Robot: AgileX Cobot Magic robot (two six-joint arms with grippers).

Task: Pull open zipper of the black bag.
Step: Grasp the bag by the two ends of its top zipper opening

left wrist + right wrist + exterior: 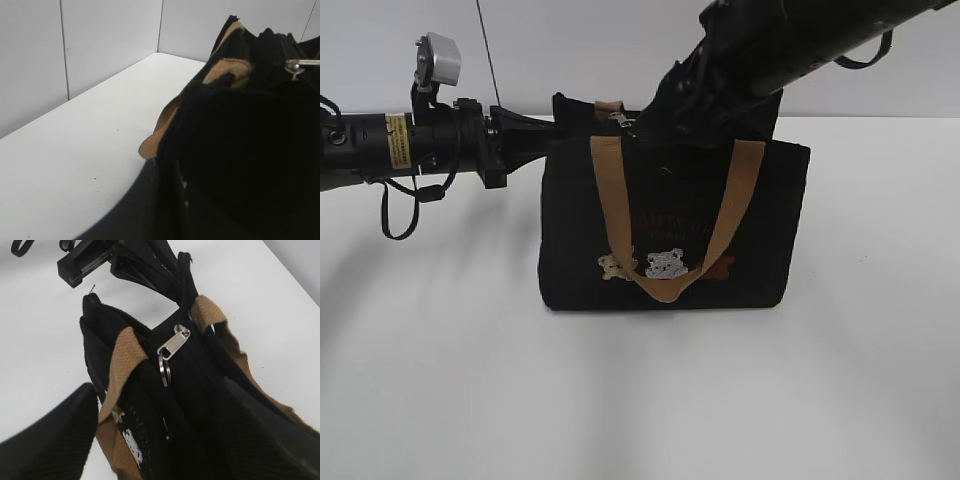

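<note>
Black bag (240, 165) fills the right and lower part of the left wrist view, hiding that pincer.

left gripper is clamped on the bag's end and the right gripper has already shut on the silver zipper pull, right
Not quite. The right wrist view shows the right gripper open, its fingers either side of the black bag, with the silver zipper pull free. The left gripper is shut at the bag's end.
</note>
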